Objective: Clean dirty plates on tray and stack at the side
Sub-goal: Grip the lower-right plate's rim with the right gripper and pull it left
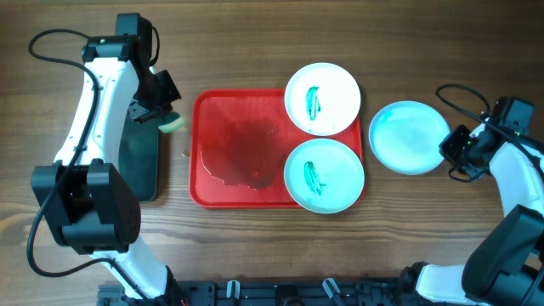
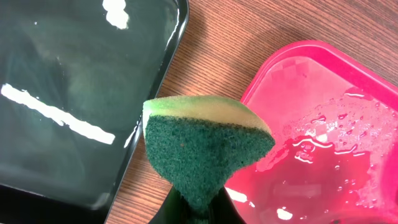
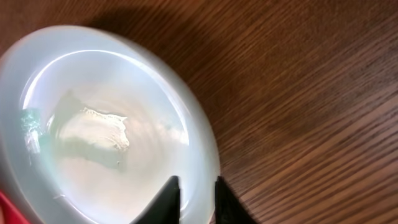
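The red tray [image 1: 238, 144] lies mid-table with a wet floor, also in the left wrist view [image 2: 323, 124]. Two white plates with teal smears rest on its right side, one at the back [image 1: 322, 99] and one at the front [image 1: 324, 175]. A pale aqua plate [image 1: 410, 137] without a smear lies on the table right of the tray. My right gripper [image 1: 449, 151] is slightly open at its right rim, the fingers [image 3: 196, 190] astride the edge of the plate [image 3: 106, 124]. My left gripper [image 1: 161, 115] is shut on a green sponge [image 2: 199, 149] between the two trays, its fingers [image 2: 199, 211] low in view.
A black glossy tray [image 1: 140, 157] lies left of the red tray, and its corner shows in the left wrist view [image 2: 74, 93]. A strip of bare wood separates the two trays. Cables run behind both arms.
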`<state>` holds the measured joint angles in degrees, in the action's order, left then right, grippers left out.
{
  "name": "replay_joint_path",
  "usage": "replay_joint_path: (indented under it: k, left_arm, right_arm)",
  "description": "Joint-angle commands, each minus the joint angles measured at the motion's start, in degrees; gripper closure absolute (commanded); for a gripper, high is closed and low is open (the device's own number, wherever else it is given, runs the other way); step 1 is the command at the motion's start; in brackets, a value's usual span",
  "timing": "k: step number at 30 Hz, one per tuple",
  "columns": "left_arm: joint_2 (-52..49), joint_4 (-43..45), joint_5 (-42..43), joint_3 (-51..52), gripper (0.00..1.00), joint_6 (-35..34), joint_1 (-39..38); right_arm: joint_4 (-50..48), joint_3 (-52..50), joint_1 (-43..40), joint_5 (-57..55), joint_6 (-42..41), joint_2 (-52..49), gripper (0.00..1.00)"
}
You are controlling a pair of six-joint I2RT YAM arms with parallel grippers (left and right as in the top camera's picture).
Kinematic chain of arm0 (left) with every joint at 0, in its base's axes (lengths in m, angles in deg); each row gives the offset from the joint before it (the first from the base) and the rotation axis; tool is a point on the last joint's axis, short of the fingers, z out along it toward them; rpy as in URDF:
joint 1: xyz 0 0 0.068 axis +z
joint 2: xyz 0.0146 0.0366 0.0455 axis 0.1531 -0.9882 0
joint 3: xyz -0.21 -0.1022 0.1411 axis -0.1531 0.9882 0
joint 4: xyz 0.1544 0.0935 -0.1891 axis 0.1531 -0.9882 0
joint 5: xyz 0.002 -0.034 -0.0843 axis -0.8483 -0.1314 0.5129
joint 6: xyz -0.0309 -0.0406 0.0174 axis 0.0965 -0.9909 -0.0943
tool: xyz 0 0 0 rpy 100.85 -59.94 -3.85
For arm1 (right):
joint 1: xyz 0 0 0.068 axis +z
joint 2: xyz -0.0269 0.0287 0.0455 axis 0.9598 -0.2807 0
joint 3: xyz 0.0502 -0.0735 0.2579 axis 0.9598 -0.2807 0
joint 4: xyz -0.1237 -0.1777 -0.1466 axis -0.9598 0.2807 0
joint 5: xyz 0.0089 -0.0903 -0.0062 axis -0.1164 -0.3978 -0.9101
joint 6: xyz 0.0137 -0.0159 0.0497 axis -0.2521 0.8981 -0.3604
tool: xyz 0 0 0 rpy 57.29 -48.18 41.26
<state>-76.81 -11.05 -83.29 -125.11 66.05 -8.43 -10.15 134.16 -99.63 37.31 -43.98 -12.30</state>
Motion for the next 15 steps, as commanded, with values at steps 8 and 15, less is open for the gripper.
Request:
replay_joint_path:
  k: [8, 15]
  left_arm:
    - [0.0, 0.2, 0.7, 0.3, 0.96, 1.2, -0.1]
    - [0.0, 0.2, 0.6, 0.3, 0.96, 1.2, -0.1]
  right_arm:
    - [11.9, 12.3, 4.9, 12.5, 3.7, 1.3, 0.67]
    - [19.9, 8.5, 21.1, 13.9, 5.9, 1.2, 0.68]
